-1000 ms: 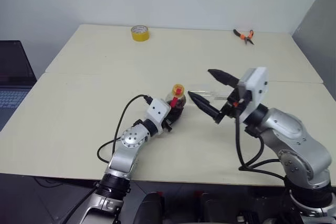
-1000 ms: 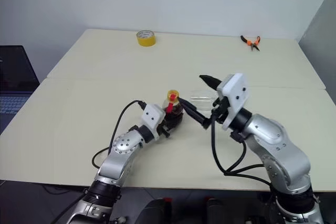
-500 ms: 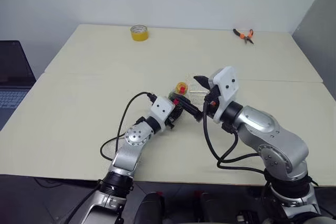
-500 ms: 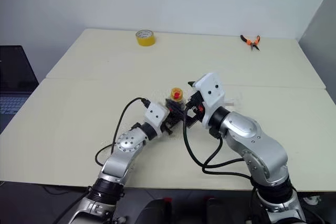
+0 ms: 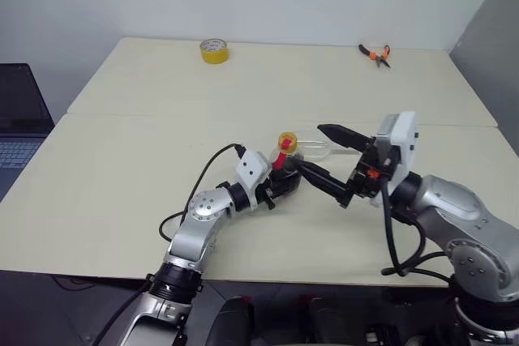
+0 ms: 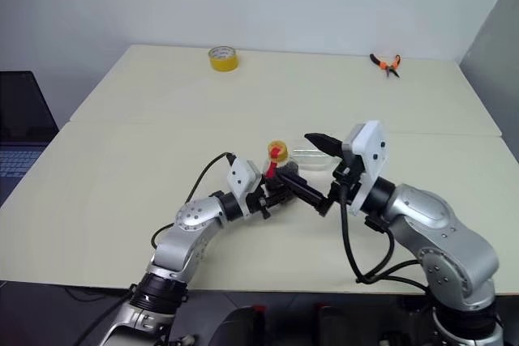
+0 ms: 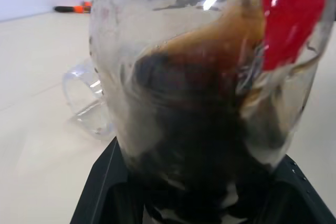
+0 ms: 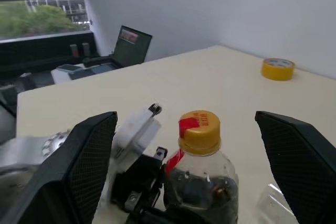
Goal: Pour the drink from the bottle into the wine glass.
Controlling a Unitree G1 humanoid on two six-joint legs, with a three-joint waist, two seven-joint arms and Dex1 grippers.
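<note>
My left gripper (image 5: 284, 187) is shut on the bottle (image 5: 285, 169), a small clear one with a yellow cap (image 5: 286, 142) and a red label strip, held upright near the table's middle. The dark drink (image 7: 199, 145) fills its lower part. The wine glass (image 5: 313, 150) appears to lie on its side on the table just behind and right of the bottle; its clear bowl (image 7: 86, 103) shows past the bottle. My right gripper (image 5: 309, 147) is open and holds nothing. One of its fingers (image 5: 320, 180) reaches toward the bottle's right side. The other finger stands above the glass.
A yellow tape roll (image 5: 214, 50) sits at the far left of the table (image 5: 122, 160). Orange-handled pliers (image 5: 375, 54) lie at the far right. A laptop (image 5: 16, 119) stands beyond the table's left edge. A seam crosses the table behind the bottle.
My right gripper swung in close to the bottle's cap, then drew back to the right, still open. My left gripper has shifted the bottle slightly to the right.
</note>
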